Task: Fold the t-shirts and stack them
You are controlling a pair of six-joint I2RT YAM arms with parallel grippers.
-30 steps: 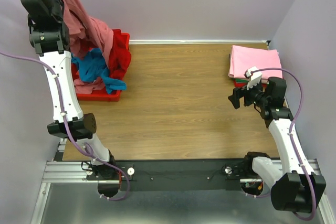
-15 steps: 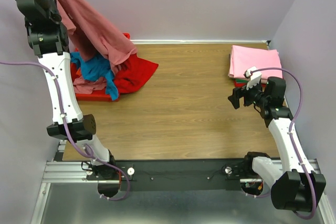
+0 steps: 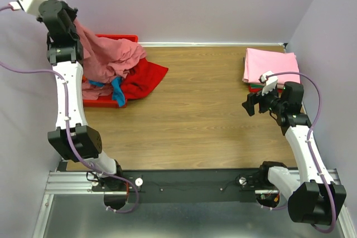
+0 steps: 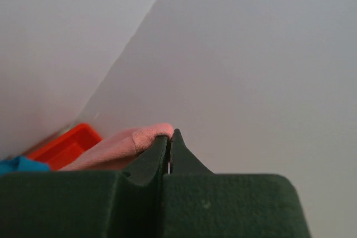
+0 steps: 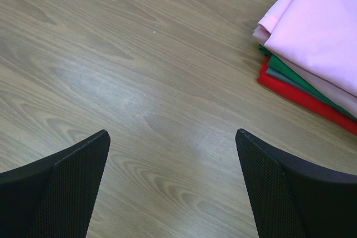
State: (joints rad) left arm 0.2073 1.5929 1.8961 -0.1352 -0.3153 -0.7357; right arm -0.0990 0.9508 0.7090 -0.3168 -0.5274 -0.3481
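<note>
The left gripper point(image 4: 169, 137) is pinched tight on the salmon pink cloth t-shirt point(image 3: 111, 57), holding it up over the rigid red plastic bin point(image 3: 103, 102). The right gripper point(image 5: 172, 143) hangs spread wide and empty above the wooden table point(image 3: 195, 115), near the folded stack topped by a light pink t-shirt point(image 5: 321, 20) at the far right corner.
</note>
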